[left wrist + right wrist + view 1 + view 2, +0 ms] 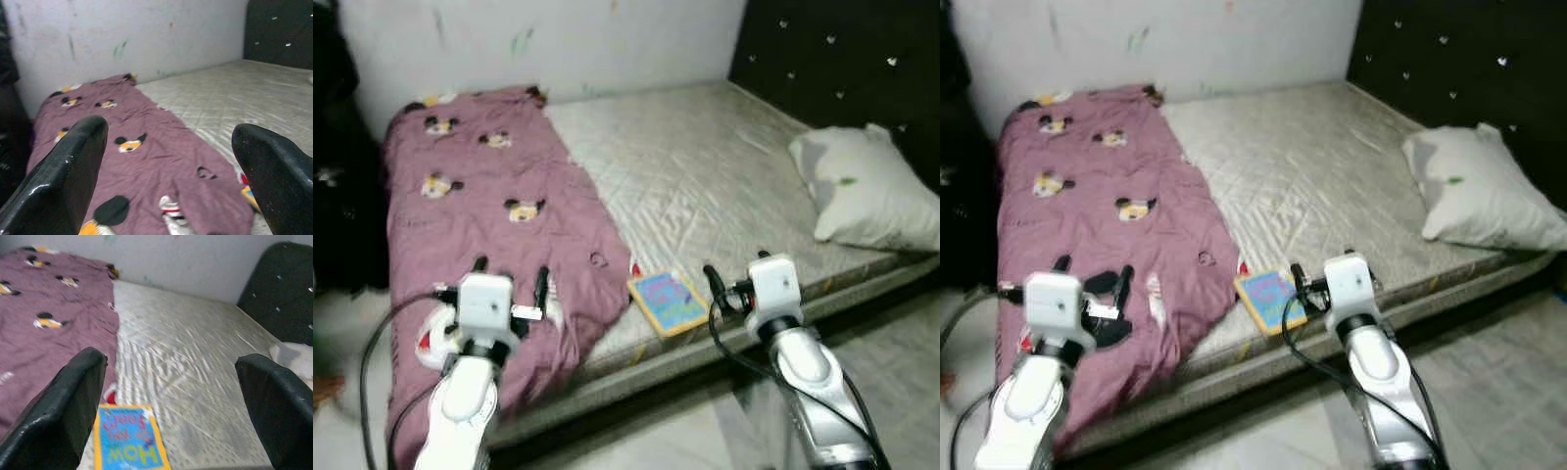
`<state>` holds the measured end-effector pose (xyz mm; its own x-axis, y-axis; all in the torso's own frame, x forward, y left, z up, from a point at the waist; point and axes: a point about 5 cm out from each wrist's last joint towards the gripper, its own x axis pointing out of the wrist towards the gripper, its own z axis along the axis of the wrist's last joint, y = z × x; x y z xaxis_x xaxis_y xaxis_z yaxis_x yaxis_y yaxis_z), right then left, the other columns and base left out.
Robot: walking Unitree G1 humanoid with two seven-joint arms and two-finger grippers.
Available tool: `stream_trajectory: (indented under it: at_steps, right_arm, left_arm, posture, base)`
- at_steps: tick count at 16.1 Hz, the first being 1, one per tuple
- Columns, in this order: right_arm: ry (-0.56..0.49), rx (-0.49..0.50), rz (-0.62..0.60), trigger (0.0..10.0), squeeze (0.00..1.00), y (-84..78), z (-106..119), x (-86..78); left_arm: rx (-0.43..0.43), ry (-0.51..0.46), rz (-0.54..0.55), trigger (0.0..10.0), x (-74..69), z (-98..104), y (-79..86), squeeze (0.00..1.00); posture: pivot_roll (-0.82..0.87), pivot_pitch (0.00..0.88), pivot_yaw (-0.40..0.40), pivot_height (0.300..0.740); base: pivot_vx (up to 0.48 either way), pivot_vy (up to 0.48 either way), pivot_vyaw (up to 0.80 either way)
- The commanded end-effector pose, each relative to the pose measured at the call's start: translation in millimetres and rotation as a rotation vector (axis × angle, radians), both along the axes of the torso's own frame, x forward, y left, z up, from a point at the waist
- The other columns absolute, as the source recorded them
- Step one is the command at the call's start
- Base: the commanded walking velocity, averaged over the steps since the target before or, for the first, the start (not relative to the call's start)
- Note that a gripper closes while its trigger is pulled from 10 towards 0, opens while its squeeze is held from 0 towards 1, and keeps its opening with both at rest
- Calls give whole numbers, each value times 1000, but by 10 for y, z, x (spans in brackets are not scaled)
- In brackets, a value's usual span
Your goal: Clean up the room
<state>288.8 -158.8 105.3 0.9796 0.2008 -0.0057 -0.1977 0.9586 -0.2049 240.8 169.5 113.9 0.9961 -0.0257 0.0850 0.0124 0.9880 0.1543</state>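
Note:
A purple blanket (499, 215) printed with cartoon mice covers the left part of the grey mattress (705, 166) and hangs over its front edge. A book (668, 302) with a blue cover and yellow border lies flat near the mattress's front edge, just right of the blanket. My left gripper (512, 276) hovers open over the blanket's front part. To the right of the book, my right gripper (734, 274) is open and holds nothing. The book (128, 438) lies below and ahead of the right fingers (73, 396) in the right wrist view.
A white pillow (867, 186) rests at the mattress's right end against a black tufted headboard (842, 59). A pale wall runs behind the bed. Dark furniture (337, 196) stands at the left. Light tiled floor (901, 372) lies in front of the bed.

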Motion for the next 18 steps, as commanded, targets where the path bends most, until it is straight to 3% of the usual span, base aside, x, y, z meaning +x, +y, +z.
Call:
stream_trajectory:
  at_steps: [1,13,18]
  right_arm:
    - [-6,7,16,10000,0,21,12,22]
    - [7,8,8,10000,0,38,-46,-97]
    - [16,8,22,10000,0,55,-44,-76]
  left_arm:
    - [16,-13,21,10000,-14,18,27,0]
    - [3,13,-30,10000,1,-57,-96,0]
    - [-9,-4,-58,10000,13,-31,-109,0]
  posture:
    - [13,33,-82,740]
    - [-27,88,-67,740]
    - [-26,98,-75,740]
  base:
    - [0,0,0]
    - [0,0,769]
    - [0,0,114]
